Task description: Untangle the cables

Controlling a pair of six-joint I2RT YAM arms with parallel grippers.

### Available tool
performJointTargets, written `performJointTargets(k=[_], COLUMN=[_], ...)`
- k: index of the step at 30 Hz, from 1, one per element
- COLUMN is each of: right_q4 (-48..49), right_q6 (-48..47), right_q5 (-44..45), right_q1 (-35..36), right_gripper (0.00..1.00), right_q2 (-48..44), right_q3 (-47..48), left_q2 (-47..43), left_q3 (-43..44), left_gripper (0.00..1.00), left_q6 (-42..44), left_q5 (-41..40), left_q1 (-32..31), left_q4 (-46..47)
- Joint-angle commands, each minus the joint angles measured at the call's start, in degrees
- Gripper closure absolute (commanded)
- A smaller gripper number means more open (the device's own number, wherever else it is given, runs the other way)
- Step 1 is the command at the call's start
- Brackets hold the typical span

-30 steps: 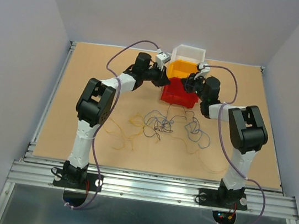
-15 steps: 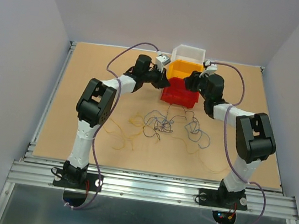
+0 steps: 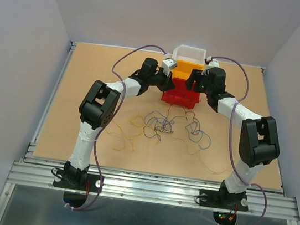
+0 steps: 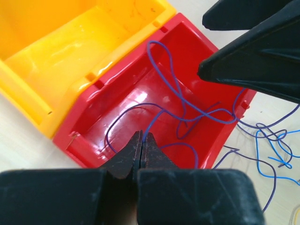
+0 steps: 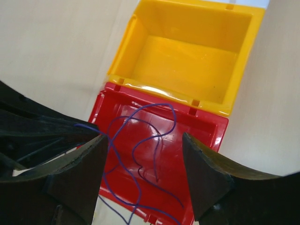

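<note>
The cables lie in a loose tangle (image 3: 162,124) of blue-purple and yellow-orange threads on the table in front of the red bin (image 3: 181,98). One blue-purple cable (image 4: 183,144) runs over the bin's near wall and loops inside the red bin (image 4: 126,89). My left gripper (image 4: 142,136) hangs over that bin, shut on this cable at its tips. My right gripper (image 5: 143,140) faces it from the other side, open, with the cable's loops (image 5: 133,150) showing below between its fingers and untouched. From above, both grippers (image 3: 172,82) (image 3: 192,85) meet over the red bin.
A yellow bin (image 3: 185,68) stands behind the red one, and a white bin (image 3: 189,53) behind that. Thin yellow-orange threads (image 3: 124,134) spread to the front left of the tangle. The table's metal rail (image 3: 150,188) runs along the near edge.
My right gripper has opened and moved to the right, away from my left gripper, over the red bin. My left gripper, still shut, has moved right over that bin.
</note>
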Motion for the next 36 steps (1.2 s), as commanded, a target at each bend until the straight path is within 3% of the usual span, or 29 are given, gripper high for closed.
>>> performJointTargets(k=[1, 8, 17, 21, 30, 36], right_q4=[-1.60, -5.45, -11.27, -13.11, -13.20, -18.11], right_q6=[0.28, -0.16, -0.78, -0.78, 2.46, 2.56], right_q5=[-4.90, -6.95, -5.01, -5.80, -15.73, -11.52], right_q1=[-0.17, -0.08, 0.01, 0.44, 0.53, 0.88], right_gripper=[0.31, 0.35, 0.59, 0.98, 0.99, 0.99], right_q2=[-5.20, -2.05, 1.57, 2.71, 14.55, 18.88], right_q3=[0.42, 3.05, 5.69, 7.97, 20.71, 23.54], left_q2=[-4.77, -3.63, -1.25, -1.95, -1.78, -2.13], left_q3=[-0.06, 1.78, 3.81, 3.89, 3.63, 2.75], left_gripper=[1.00, 1.00, 1.00, 0.94, 0.95, 0.97], left_q6=[1.58, 0.78, 1.22, 1.05, 1.66, 1.75], left_q5=[-1.25, -1.52, -5.12, -5.21, -6.87, -7.76], left_q1=[-1.19, -1.54, -1.63, -1.63, -1.63, -1.54], left_q4=[2.45, 0.96, -0.89, -0.89, -0.71, -0.01])
